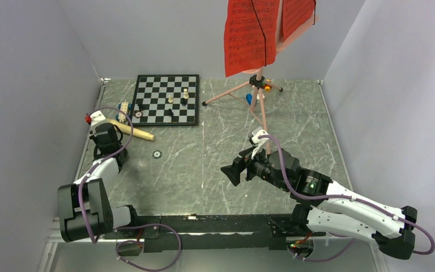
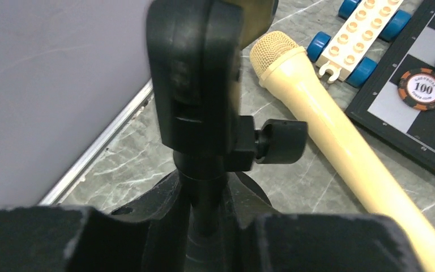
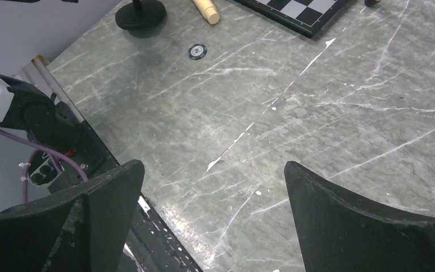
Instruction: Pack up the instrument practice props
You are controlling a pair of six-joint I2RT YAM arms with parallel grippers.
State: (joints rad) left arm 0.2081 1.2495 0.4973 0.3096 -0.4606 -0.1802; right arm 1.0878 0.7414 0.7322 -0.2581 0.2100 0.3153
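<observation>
The black microphone stand [image 2: 195, 85] stands at the table's left edge, its round base [image 3: 141, 12] on the marble. My left gripper [image 1: 106, 146] is shut on the stand's pole [image 2: 204, 187], low above the base. The cream microphone [image 1: 133, 131] lies flat beside it, out of the clip, and also shows in the left wrist view [image 2: 323, 124]. The pink tripod music stand [image 1: 260, 99] stands at the back, holding red sheet-music pages [image 1: 249, 34]. My right gripper [image 1: 232, 173] hangs open and empty over bare marble [image 3: 215, 226] in the middle.
A chessboard [image 1: 167, 99] with several pieces lies at the back left. A toy brick with blue wheels [image 2: 362, 28] and a poker chip [image 2: 423, 89] sit by the microphone head. Another chip [image 1: 157, 153] lies on the table. Grey walls close in left and right.
</observation>
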